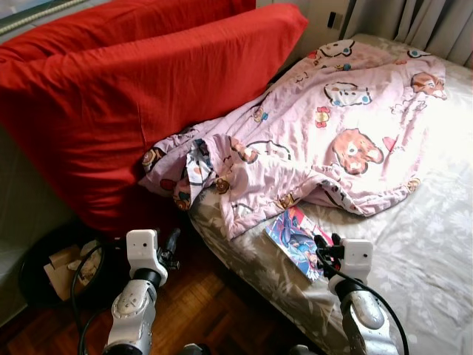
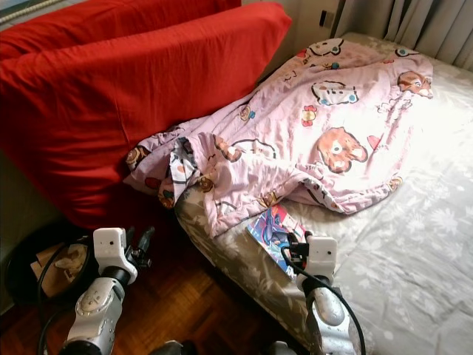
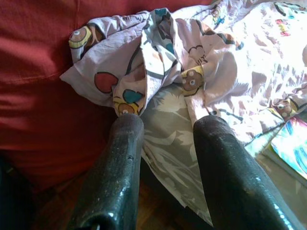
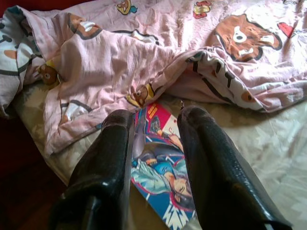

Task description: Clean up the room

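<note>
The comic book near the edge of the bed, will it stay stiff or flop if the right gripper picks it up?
The comic book looks thick and glossy, so it would probably stay stiff but may slip between the open right gripper fingers. It lies flat on soft bedding, so getting under an edge could be awkward.

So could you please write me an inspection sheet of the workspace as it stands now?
Surface: bed with grey floral sheet; wood floor beside it.
Job's things: pink cartoon blanket crumpled across the bed; comic flat near the bed edge.
Clutter: black bin holding cardboard scraps, on the floor.
Grippers: left gripper open, over the floor near the blanket corner; right gripper open, over the comic.
Cables: black cables at both wrists.
Surroundings: red cushions, curtain.
</note>
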Robot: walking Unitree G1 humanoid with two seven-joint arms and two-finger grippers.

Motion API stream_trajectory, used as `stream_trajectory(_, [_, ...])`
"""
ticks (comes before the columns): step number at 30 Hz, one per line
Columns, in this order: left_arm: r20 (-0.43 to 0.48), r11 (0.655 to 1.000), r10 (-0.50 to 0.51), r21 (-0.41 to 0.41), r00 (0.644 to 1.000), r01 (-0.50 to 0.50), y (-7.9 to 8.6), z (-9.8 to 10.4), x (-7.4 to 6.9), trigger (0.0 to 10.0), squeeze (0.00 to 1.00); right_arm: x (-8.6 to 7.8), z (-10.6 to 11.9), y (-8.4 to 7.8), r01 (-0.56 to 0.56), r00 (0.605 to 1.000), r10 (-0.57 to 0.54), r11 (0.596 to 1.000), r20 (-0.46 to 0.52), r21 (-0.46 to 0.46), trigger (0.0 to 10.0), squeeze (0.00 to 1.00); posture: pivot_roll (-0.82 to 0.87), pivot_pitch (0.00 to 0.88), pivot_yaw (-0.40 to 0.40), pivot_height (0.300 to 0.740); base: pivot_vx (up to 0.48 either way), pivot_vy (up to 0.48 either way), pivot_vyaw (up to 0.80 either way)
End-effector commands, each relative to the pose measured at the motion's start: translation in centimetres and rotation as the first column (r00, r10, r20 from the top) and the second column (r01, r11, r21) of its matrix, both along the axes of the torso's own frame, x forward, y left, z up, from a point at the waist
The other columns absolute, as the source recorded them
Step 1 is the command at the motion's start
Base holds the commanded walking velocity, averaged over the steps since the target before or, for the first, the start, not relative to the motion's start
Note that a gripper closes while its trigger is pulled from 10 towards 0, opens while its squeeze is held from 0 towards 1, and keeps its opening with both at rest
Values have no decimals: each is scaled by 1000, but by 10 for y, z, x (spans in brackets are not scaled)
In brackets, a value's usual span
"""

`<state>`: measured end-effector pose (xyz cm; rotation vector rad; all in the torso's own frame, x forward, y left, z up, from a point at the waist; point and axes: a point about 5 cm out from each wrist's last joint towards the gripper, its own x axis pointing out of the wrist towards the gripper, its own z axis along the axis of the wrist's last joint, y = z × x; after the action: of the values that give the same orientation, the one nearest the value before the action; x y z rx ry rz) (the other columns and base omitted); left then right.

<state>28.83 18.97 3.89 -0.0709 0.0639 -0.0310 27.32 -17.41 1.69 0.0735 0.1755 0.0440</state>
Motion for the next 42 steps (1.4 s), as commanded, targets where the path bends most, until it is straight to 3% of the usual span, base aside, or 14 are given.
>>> stream_trajectory(1, [-24,1000,0,-1,1000,0,1,-4,-4,10000,0,-5,-6,2,-5,1000,5,1000,-18,11,10000,0,7,205,24,686,0,0,0])
stream_trajectory(12, [-23,1000,2,-11,1000,-2,1,-3,-3,10000,0,-3,-11,9,-19,998,19,1000,-59,-1,10000,0,5,206,26,682,0,0,0])
stream_trajectory(18, [-24,1000,0,-12,1000,-1,0,-5,-5,10000,0,-1,-10,9,-18,998,17,1000,-55,-3,10000,0,0,206,22,644,0,0,0])
stream_trajectory(42, [-20,1000,-18,-16,1000,18,-5,-5,-7,10000,0,0,-12,12,-33,998,34,999,-51,13,10000,0,-5,186,24,644,0,0,0])
